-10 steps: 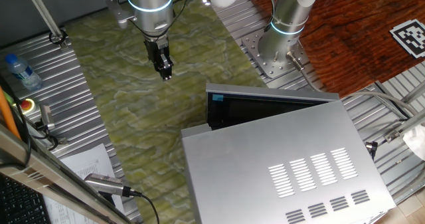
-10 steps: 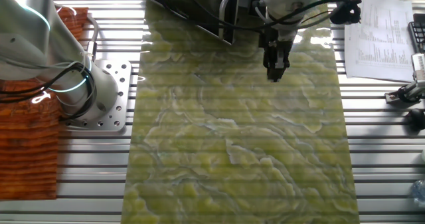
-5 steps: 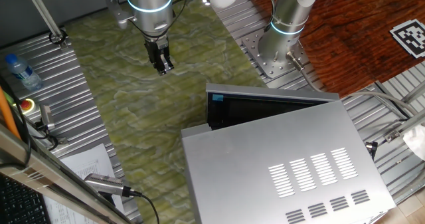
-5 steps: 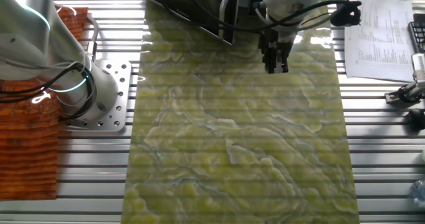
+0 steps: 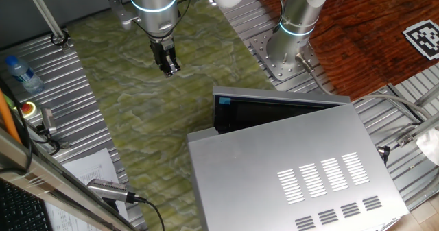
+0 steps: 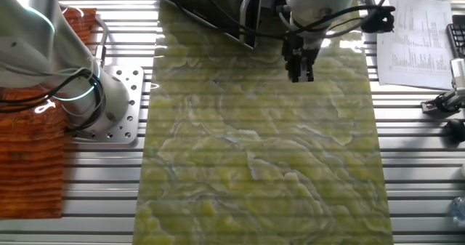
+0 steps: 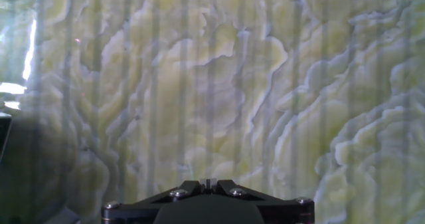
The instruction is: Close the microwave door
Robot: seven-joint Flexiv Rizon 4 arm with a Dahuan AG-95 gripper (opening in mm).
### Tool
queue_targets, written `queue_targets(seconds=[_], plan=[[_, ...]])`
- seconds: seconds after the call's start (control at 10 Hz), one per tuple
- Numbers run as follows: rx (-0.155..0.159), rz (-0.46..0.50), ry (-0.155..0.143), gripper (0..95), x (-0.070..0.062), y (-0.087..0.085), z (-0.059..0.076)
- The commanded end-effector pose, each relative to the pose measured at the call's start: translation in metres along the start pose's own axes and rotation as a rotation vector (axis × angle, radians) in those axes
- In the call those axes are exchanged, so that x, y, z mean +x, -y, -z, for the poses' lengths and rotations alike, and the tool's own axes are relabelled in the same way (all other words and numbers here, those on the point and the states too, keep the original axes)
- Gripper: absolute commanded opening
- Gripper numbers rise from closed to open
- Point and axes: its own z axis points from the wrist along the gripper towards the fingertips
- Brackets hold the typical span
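The microwave point(image 5: 295, 169) is a big silver box with slit vents on top, at the lower right of one fixed view. The microwave door point(image 5: 278, 95) stands ajar along the box's far side, showing its silver edge and a dark inner face with a small blue mark. My gripper point(image 5: 168, 69) hangs above the green marbled mat, up and left of the door and apart from it, fingers together and empty. In the other fixed view the gripper point(image 6: 300, 75) hangs just in front of the dark microwave point(image 6: 211, 9). The hand view shows only the closed fingertips point(image 7: 208, 182) over the mat.
A second arm's base point(image 5: 285, 53) stands beyond the microwave. A water bottle point(image 5: 19, 73) and a red button point(image 5: 29, 108) lie at the left, with papers point(image 5: 89, 169) below them. An orange cloth point(image 6: 36, 158) lies behind that arm's base point(image 6: 109, 107).
My gripper has barely moved. The door has not moved.
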Motion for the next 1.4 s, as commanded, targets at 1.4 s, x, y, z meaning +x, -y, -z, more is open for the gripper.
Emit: queue_targets(seconds=[1.4], plan=[[0.004,-0.023,-0.029,0.0,0.065,-0.008,-0.003]])
